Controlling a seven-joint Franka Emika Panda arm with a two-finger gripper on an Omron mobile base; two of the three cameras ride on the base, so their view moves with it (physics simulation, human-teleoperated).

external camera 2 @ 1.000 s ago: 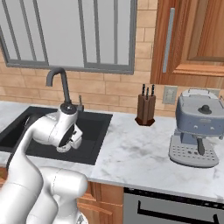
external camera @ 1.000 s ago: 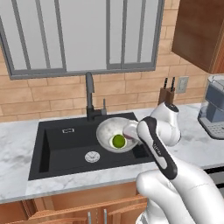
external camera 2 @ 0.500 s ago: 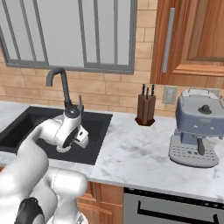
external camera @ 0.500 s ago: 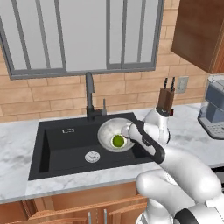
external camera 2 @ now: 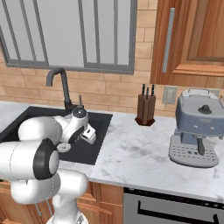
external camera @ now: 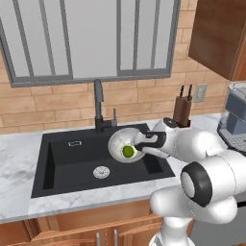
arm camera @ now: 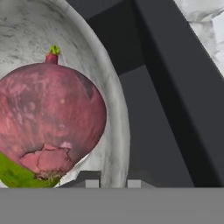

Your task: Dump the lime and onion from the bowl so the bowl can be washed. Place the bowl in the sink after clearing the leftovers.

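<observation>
At the far left the marble counter [external camera: 14, 163] runs up to the sink [external camera: 72, 158], a black basin with a round silver drain [external camera: 101, 171] on its floor and a tall black faucet [external camera: 99, 103] rising behind it; further right, over the right half of the basin, the bowl [external camera: 119, 140] hangs tilted, its open face turned toward the left, with the lime [external camera: 128, 151] sitting low inside it; the onion [arm camera: 48, 118] fills much of the hand view, pressed against the bowl's marbled inner wall, with a sliver of the lime's green showing beneath it, the two touching. Right of the bowl the gripper [external camera: 138, 142] meets its rim; the fingers are drawn close and pinch the bowl's edge, the rim running between the two dark tips [arm camera: 92, 183] in the hand view; from the right base view the hand [external camera 2: 87, 133] sits above the sink's right end, the bowl hidden behind the arm. Beyond the arm a knife block [external camera: 182, 108] stands against the brick wall beside a wall socket [external camera: 200, 92]; furthest right a grey-blue coffee machine [external camera 2: 197, 127] stands on the counter under a wooden cabinet [external camera 2: 192, 35].
</observation>
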